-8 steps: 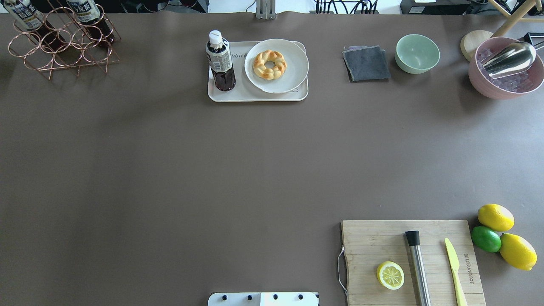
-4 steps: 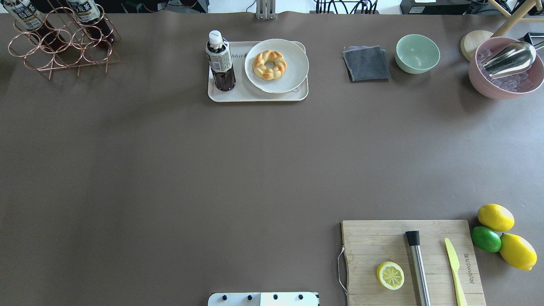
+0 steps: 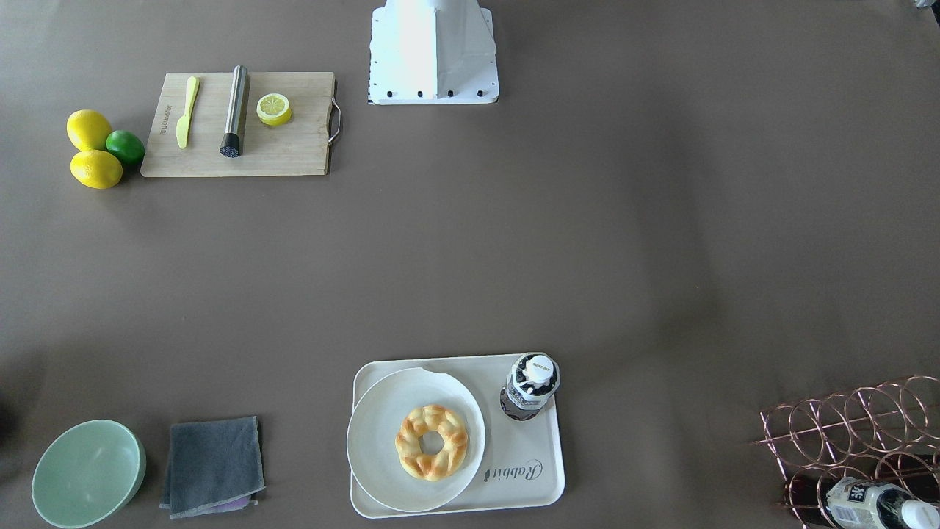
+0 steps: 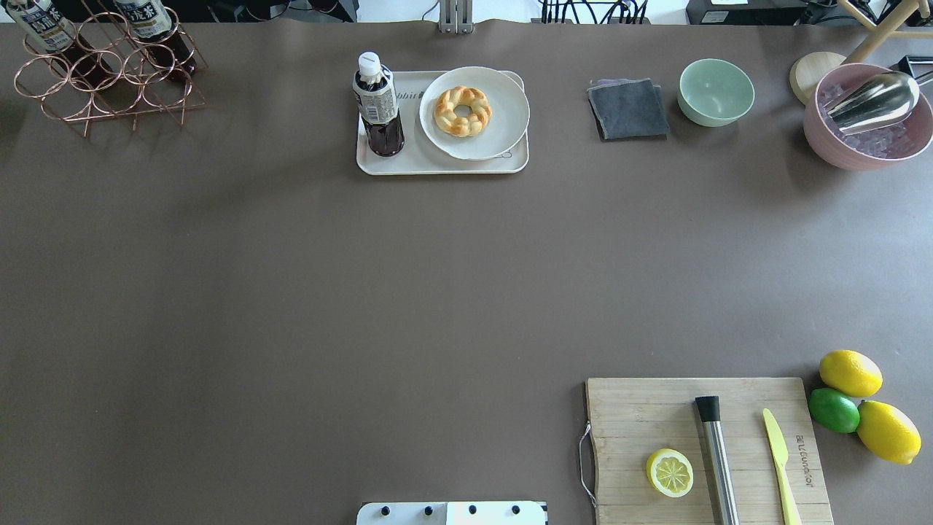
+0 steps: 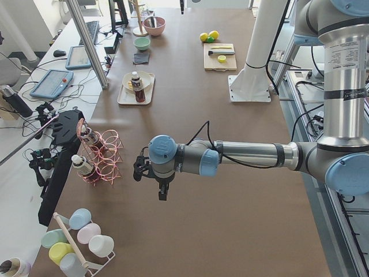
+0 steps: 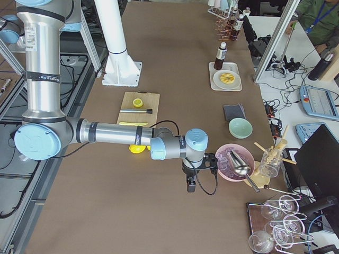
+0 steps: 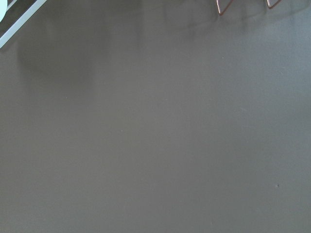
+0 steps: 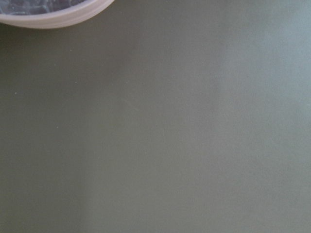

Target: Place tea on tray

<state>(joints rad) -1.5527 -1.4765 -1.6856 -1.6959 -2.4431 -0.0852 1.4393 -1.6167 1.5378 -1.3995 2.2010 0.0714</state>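
Brown desk [image 4: 291,292], far edge. The tea [image 4: 379,109] stands upright and unheld on the tray [image 4: 437,165], at its left end in the overhead view, just beside a round plate [image 4: 503,127] bearing a braided ring pastry [image 4: 462,111]. The left arm [image 5: 248,154] holds the left jaws over bare desk near the copper wire rack [image 4: 109,87]. The right arm [image 6: 116,133] holds the right jaws near the pink bowl [image 6: 225,159]. Whether either set is open or closed cannot be told.

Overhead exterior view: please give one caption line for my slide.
Tea bottle stands upright on the tray beside a plate holding a braided pastry.
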